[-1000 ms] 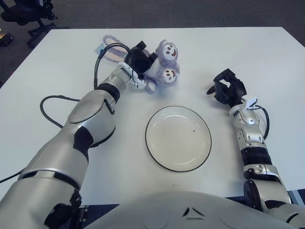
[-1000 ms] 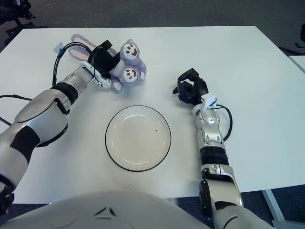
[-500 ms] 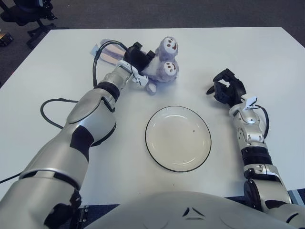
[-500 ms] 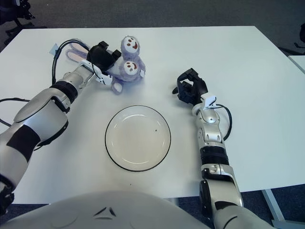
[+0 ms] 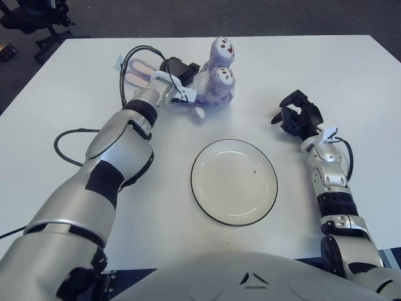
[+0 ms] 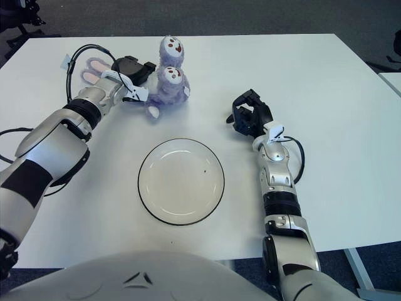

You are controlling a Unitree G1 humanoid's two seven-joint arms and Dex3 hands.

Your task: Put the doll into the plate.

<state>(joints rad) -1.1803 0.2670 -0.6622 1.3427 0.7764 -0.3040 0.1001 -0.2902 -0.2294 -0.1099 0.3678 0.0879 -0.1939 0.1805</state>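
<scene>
The doll (image 5: pixel 216 80), a purple plush with two small faces stacked one above the other, sits on the far part of the white bench (image 5: pixel 75 113), beyond the plate (image 5: pixel 234 182) and slightly toward the robot's left of it. Doll and plate are apart, with bare bench between them. The plate holds nothing.

The left robot hand (image 5: pixel 178 74) lies directly at the doll's left flank, with its fingers pressed into the plush body. It appears to be gripping the doll, though how far the fingers wrap around cannot be made out. Pink-lined ears (image 5: pixel 139 74) extend to the left behind the wrist.

The right robot hand (image 5: pixel 297 118) shows to the right of the plate's far edge, well apart from the doll, fingers curled and holding nothing.

The doll's long axis runs left to right, with the faces stacked across it. The plate lies from the doll toward the robot and a little to the right. The left robot hand is plainly the nearer one, so the carry would probably fall to it: lift, draw back toward the body, lower over the plate's centre.
</scene>
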